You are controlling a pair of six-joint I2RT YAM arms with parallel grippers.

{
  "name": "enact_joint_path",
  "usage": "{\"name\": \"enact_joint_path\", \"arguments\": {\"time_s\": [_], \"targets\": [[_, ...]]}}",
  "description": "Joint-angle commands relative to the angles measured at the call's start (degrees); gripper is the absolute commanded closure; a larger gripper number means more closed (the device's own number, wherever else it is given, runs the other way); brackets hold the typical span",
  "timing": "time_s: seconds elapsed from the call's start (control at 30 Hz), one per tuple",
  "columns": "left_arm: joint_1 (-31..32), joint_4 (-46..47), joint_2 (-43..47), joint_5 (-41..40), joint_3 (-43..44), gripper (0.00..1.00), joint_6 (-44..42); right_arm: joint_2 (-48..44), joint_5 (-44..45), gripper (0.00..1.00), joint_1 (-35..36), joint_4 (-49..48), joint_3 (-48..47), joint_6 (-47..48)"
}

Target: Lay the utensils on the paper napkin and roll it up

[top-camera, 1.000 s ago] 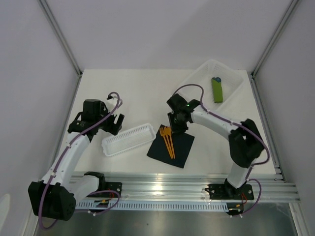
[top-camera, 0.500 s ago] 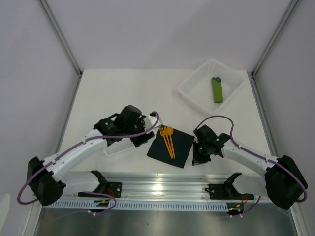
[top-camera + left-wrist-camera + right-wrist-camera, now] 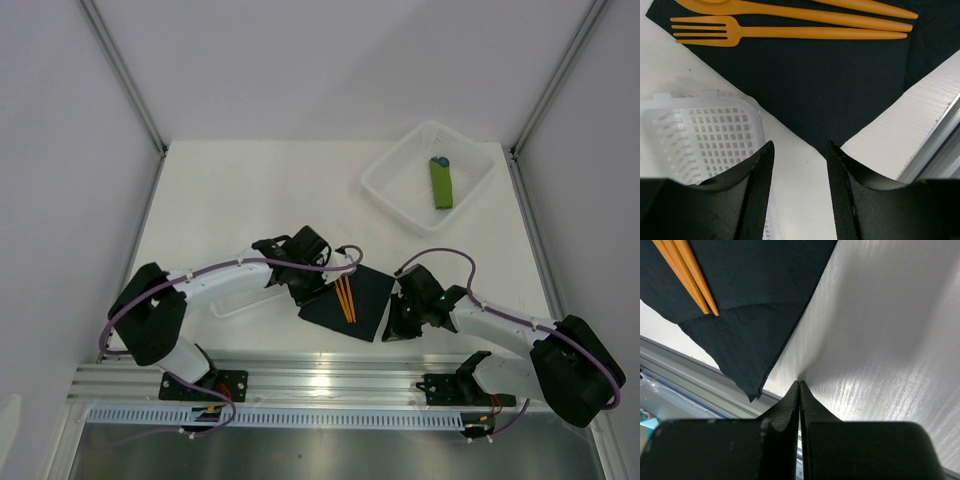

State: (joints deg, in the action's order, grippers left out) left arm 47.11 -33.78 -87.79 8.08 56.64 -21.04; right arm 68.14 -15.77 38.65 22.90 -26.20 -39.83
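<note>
The black paper napkin lies flat as a diamond near the table's front edge. On it rest the orange utensils, side by side; the left wrist view shows a fork among them on the napkin. My left gripper is open over bare table at the napkin's left corner, with nothing between its fingers. My right gripper is shut and empty, its tips on the table just right of the napkin, whose near corner curls up slightly beside the utensil handles.
A white perforated tray lies left of the napkin, partly under my left arm, and shows beside the left fingers. A clear bin at the back right holds a green rolled bundle. The metal rail runs along the front.
My left arm has swung right, across the white tray, to the napkin's left corner, its jaws narrowing. My right gripper has closed and come down to the napkin's right edge, where it stays.
</note>
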Motion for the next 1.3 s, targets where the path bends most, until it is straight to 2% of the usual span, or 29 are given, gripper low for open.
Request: {"name": "enact_joint_path", "arguments": {"time_s": [0.0,0.23,0.53,0.67,0.8,0.9,1.07,1.27], "targets": [[-0.6,3.0,0.0,0.4,-0.7,0.51,0.5,-0.7,0.2,1.0,-0.2,-2.9,1.2,-1.6],[-5.7,4.9,-2.6,-1.4,-2.5,0.51,0.0,0.2,-0.5,1.0,-0.2,-4.9,1.6,-2.0],[-7.8,7.8,-3.7,-6.1,-2.2,0.5,-1.6,0.1,-1.7,1.0,0.9,-7.9,2.7,-3.0],[-7.0,7.4,-2.1,-5.6,-0.9,0.5,-1.0,0.7,-1.7,1.0,1.3,-9.9,3.8,-3.6],[-3.0,7.2,-0.5,-2.6,-0.8,0.5,-1.3,0.7,-1.6,1.0,1.4,-10.6,4.7,-4.0],[-1.6,6.7,-2.5,-0.5,-0.1,0.5,-0.6,-0.2,-1.8,1.0,1.5,-11.7,5.5,-4.8],[-1.5,7.9,-5.7,-1.9,-0.4,0.5,-0.5,-1.9,-3.5,1.0,1.9,-15.0,5.3,-6.3],[-1.4,8.1,-7.7,-1.8,0.1,0.5,-0.4,1.2,-3.9,1.0,3.2,-17.9,2.5,-6.2]]}}
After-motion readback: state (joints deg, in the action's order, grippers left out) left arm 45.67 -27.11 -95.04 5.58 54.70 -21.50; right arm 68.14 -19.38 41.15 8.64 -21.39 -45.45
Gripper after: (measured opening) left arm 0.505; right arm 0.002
